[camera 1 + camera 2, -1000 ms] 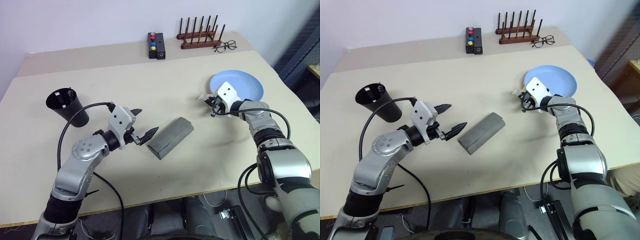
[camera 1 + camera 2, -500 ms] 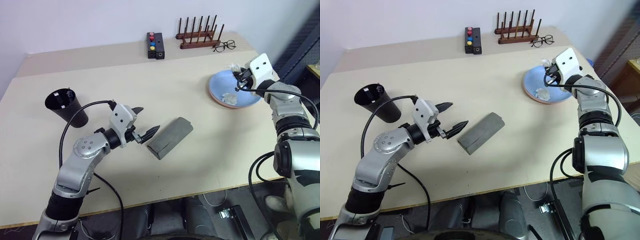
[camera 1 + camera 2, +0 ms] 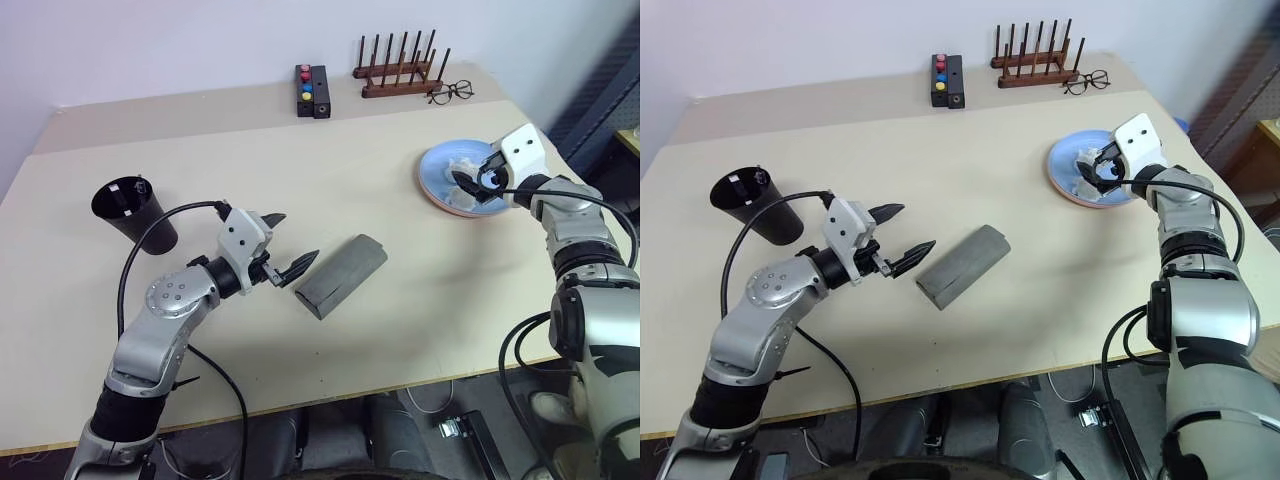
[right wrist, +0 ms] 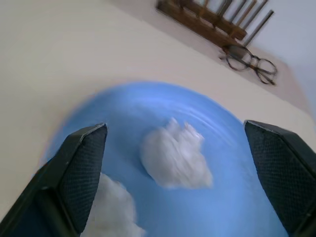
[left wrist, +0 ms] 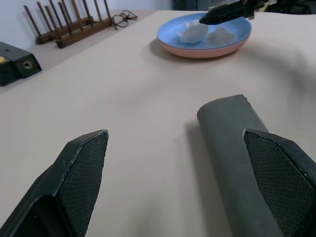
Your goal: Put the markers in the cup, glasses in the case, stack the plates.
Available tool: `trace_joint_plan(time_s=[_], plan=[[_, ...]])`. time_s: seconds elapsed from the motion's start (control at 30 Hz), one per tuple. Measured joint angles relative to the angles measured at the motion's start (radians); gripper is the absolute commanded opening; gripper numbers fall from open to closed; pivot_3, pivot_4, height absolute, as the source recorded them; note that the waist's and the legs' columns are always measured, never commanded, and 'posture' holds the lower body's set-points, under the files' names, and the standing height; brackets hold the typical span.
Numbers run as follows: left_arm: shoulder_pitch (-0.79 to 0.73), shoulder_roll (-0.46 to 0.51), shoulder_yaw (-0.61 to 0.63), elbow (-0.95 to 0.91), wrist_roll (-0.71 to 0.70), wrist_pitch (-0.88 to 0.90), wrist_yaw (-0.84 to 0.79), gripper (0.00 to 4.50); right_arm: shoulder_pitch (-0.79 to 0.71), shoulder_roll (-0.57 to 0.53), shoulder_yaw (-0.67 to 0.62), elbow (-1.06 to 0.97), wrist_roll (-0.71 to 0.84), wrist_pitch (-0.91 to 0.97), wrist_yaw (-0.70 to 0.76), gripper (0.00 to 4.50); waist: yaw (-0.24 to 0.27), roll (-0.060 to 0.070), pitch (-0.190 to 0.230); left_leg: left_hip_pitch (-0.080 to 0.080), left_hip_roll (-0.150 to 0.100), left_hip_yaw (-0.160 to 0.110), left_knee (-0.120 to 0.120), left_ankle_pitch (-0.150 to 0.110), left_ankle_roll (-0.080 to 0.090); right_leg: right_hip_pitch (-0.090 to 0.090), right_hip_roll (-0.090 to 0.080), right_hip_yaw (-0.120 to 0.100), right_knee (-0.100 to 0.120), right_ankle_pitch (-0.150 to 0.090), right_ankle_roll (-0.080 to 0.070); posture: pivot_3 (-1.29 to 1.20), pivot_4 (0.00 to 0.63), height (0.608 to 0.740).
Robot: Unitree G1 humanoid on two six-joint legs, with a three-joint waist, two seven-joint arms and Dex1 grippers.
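The light blue plate (image 3: 438, 165) lies stacked on the salmon pink plate (image 5: 197, 52) at the table's right. My right gripper (image 3: 472, 178) hovers open just over the blue plate, above two white crumpled wads (image 4: 175, 155) lying in it. The grey case (image 3: 340, 275) lies shut mid-table. My left gripper (image 3: 285, 245) stands open and empty just left of the case, pointing at its end. The black cup (image 3: 130, 210) stands upright at the left, with the ends of the markers (image 3: 140, 186) showing in its mouth. The glasses are in plain view.
Along the back edge stand a wooden peg rack (image 3: 398, 72), thin wire-framed eyeglasses (image 3: 450, 93) beside it, and a black box with coloured buttons (image 3: 312, 90). The table's right edge runs close behind the plates.
My right gripper carried a white wad from the table to over the plates, opened, and let it drop into the blue plate. The left arm stayed still.
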Motion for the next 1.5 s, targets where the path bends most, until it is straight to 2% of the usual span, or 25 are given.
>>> trace_joint_plan(time_s=[0.13,0.23,0.33,0.5,0.7,0.83,0.97,1.5], plan=[[0.07,-0.016,0.048,0.019,-0.006,-0.071,0.01,4.5,0.058,0.0,-0.044,-0.156,0.107,0.046,0.199,4.49,0.001,0.0,0.0,0.0,0.001,0.0,0.0,0.0,0.0,0.0,0.0,0.0,0.0,0.0,0.0,0.0,0.15,0.74],[0.167,-0.005,0.094,0.011,-0.038,-0.11,-0.015,4.5,0.229,-0.019,-0.045,-0.4,0.195,0.164,0.359,4.49,0.009,0.0,0.0,0.0,0.0,-0.001,0.0,-0.001,0.001,0.001,0.0,-0.001,-0.001,0.0,0.0,0.0,0.15,0.74],[0.261,-0.001,0.153,0.002,-0.083,-0.129,-0.029,4.5,0.436,-0.081,-0.047,-0.643,0.267,0.315,0.451,4.49,0.025,0.001,0.0,-0.002,0.0,-0.001,0.002,-0.001,0.001,-0.001,-0.001,0.0,-0.001,0.0,0.0,0.0,0.15,0.74],[0.433,0.053,0.228,-0.073,-0.143,-0.174,-0.111,4.5,0.701,-0.209,-0.127,-0.977,0.353,0.479,0.479,4.49,0.029,0.003,0.0,-0.002,0.001,-0.001,0.002,-0.003,0.005,0.0,-0.001,0.0,-0.001,0.0,0.0,0.0,0.15,0.74],[0.609,0.094,0.358,-0.115,-0.194,-0.23,-0.18,4.5,0.947,-0.281,-0.268,-1.205,0.392,0.582,0.437,4.49,0.03,0.004,-0.001,-0.001,0.001,0.0,0.002,-0.004,0.007,0.001,-0.001,0.0,-0.001,0.0,-0.001,0.0,0.15,0.74],[0.698,0.102,0.416,-0.131,-0.2,-0.252,-0.205,4.5,1.076,-0.286,-0.355,-1.298,0.402,0.629,0.404,4.49,0.031,0.004,-0.001,-0.001,0.001,0.0,0.002,-0.005,0.009,0.003,-0.001,0.0,-0.004,-0.001,-0.002,0.0,0.15,0.74],[0.7,0.114,0.424,-0.149,-0.215,-0.248,-0.206,4.5,1.146,-0.286,-0.395,-1.332,0.402,0.64,0.38,4.49,0.035,0.004,-0.001,0.002,0.001,-0.001,0.002,-0.006,0.009,0.008,0.0,-0.002,-0.01,-0.002,-0.003,0.0,0.15,0.74],[0.621,0.156,0.393,-0.168,-0.241,-0.166,-0.194,4.5,1.197,-0.285,-0.436,-1.31,0.402,0.615,0.351,4.49,0.03,0.004,-0.001,0.003,0.001,-0.001,0.002,-0.007,0.011,0.009,0.0,-0.002,-0.011,0.0,-0.001,0.0,0.15,0.74]])
